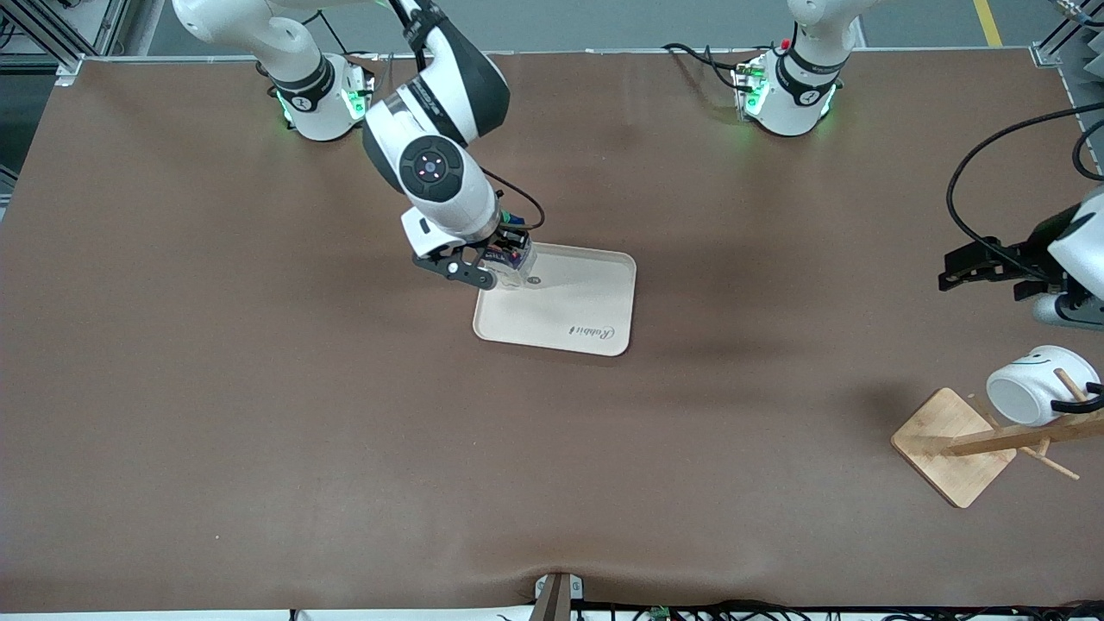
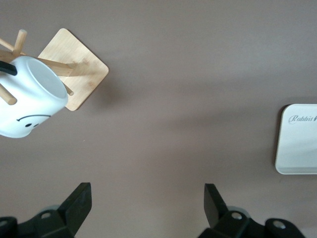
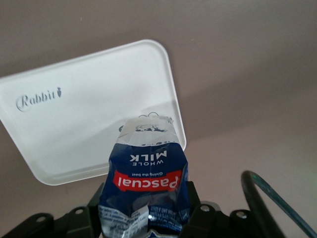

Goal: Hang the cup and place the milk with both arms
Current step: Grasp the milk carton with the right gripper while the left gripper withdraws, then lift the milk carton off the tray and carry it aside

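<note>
Already the cup (image 1: 1039, 385) hangs on the wooden rack (image 1: 957, 444) at the lower right of the front view, its black handle hooked over a peg and its mouth tilted down toward the rack's square base; in the left wrist view it sits at the upper left, smiley face showing. That half of the job looks finished.

The milk (image 3: 146, 183) is the live item. It sits clamped between the fingers of the right gripper (image 1: 493, 263), just above centre in the front view, over the corner of the white tray (image 1: 595, 323) that lies closest to the right arm's base. The right wrist view shows the carton's blue and red label squeezed at the sides, the pale end pointing down at the tray surface, with its shadow falling mainly on the table just outside the rim.

The left gripper (image 1: 983, 267) waits at the right edge of the front view, above the table and apart from the rack, its fingers spread wide and holding nothing.

Judging from this, the step in hand is setting the milk down. To do it well, the carton should probably travel a little further over the tray's flat part, away from the raised rim, so its base does not catch the edge and tip. It should come down upright until the base rests flat, and only then should the fingers release, opening evenly, since the soft carton walls are already dented and could spring sideways. A straight lift afterwards avoids brushing the cap.
</note>
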Controlling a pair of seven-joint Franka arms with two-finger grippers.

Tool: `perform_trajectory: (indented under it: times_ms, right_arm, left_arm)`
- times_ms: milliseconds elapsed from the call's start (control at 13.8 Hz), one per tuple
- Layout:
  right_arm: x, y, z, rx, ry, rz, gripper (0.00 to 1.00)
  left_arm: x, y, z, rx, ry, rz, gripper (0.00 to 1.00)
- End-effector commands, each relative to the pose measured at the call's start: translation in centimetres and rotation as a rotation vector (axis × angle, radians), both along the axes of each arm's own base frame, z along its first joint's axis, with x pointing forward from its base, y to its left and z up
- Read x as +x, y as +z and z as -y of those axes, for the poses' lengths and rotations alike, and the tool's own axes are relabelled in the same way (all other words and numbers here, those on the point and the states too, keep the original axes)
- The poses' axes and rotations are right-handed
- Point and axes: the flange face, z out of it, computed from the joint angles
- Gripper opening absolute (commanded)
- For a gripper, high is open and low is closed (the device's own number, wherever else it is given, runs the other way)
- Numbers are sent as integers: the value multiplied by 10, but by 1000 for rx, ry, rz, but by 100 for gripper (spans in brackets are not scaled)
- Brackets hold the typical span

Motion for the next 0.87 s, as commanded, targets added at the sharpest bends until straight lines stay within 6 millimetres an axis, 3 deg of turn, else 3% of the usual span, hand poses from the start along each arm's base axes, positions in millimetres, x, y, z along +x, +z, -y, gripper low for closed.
perform_trajectory:
  times_ms: [0,145,290,362,580,797]
  right_arm:
    - [22,48,31,-38,-75,-51,0]
    - [39,70,76,-56,-126,-93,0]
    - [52,81,114,-85,-94,-46,0]
    - [61,85,134,-90,-42,-22,0]
    - [84,91,190,-79,-69,0,0]
    - [84,82,241,-168,-37,14,0]
  left_arm:
    - [-11,18,15,27,-9,20,100]
    - [-20,35,22,45,-11,47,100]
    - [-26,38,50,52,-65,47,100]
    - [-30,44,40,77,-52,42,100]
    - [-54,62,48,107,-65,14,100]
    - [-75,66,57,113,-53,-33,100]
